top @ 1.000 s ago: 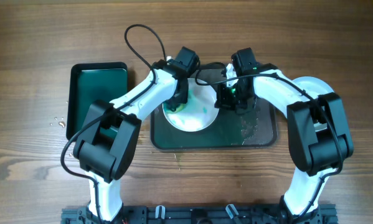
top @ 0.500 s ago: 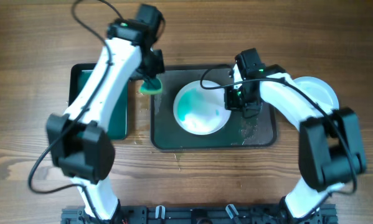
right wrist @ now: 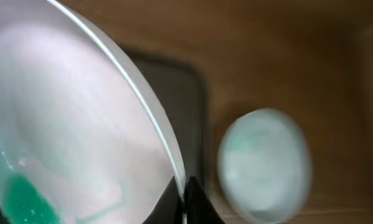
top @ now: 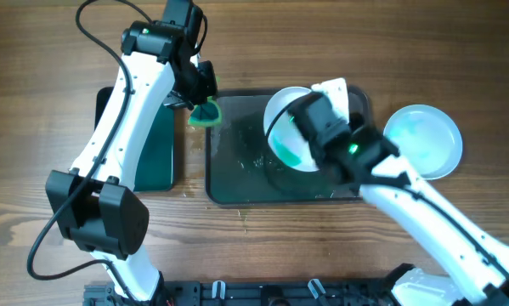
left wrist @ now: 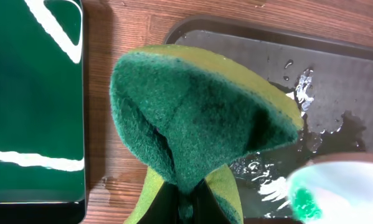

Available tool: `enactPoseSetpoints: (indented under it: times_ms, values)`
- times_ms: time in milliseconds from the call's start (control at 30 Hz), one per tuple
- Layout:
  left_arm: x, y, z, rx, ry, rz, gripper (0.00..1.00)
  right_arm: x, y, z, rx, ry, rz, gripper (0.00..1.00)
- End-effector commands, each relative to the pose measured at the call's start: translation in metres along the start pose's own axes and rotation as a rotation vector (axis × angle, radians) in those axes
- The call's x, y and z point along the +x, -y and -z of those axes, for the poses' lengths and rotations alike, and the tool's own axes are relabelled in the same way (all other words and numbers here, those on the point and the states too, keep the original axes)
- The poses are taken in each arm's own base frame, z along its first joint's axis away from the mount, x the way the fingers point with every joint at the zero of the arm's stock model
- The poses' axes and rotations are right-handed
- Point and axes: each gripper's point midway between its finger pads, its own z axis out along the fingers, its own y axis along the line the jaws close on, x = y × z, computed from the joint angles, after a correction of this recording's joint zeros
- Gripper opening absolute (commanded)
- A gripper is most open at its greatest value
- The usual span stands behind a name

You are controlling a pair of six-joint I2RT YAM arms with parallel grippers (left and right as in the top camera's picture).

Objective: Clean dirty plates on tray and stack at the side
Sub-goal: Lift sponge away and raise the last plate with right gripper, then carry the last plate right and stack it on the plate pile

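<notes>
— Hovering off the ten o'clock corner of the grey tray (top: 237,183), the left gripper (left wrist: 186,202) is clenched on a sponge (top: 206,114). Why hold it out there?

— My guess is that it leaves the tray's middle free for the other arm. See how the squeeze folds the sponge into a cup, with the coarse dark-green scouring face out and the soft yellow-green foam at the edge.

— And on the other side?

— The right gripper (right wrist: 185,194) is pinching the rim of the lifted plate (top: 290,127). It's raised and tilted above the tray, toward one o'clock. It's smooth, glossy white, and there's a teal smear in the bowl.

— So not clean?

— I'd say not fully. Tilted like that, it looks set for carrying, or for draining.

— Where would it go?

— The second plate (top: 424,140) sits flat on the wooden table (top: 50,255) at three o'clock, beside the tray. That looks like the stacking spot.

— What about the tray itself?

— It's matte dark grey with rounded corners, and beaded with water. At nine o'clock there's a shiny green tray (left wrist: 30,99).
</notes>
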Motion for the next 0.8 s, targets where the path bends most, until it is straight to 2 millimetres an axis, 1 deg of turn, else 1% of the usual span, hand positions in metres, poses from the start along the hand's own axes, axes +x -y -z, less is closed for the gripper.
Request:
enactPoseSetpoints:
  times_ms: [0, 233, 433, 633, 767]
  values:
    - [-0.003, 0.004, 0.008, 0.026, 0.017, -0.022, 0.04, -0.024, 0.040, 0.035, 0.318, 0.186, 0.042, 0.04]
    - [-0.003, 0.004, 0.008, 0.026, 0.018, -0.022, 0.04, -0.039, 0.040, 0.074, 0.475, 0.331, 0.154, 0.04]
    - [-0.003, 0.004, 0.008, 0.026, 0.018, -0.022, 0.04, -0.048, 0.044, 0.097, 0.581, 0.407, 0.200, 0.04]
    - [-0.003, 0.004, 0.008, 0.026, 0.017, -0.022, 0.04, -0.052, 0.042, 0.100, 0.590, 0.410, 0.223, 0.04]
    - [-0.003, 0.004, 0.008, 0.026, 0.017, -0.022, 0.04, -0.051, 0.038, 0.096, 0.560, 0.404, 0.216, 0.04]
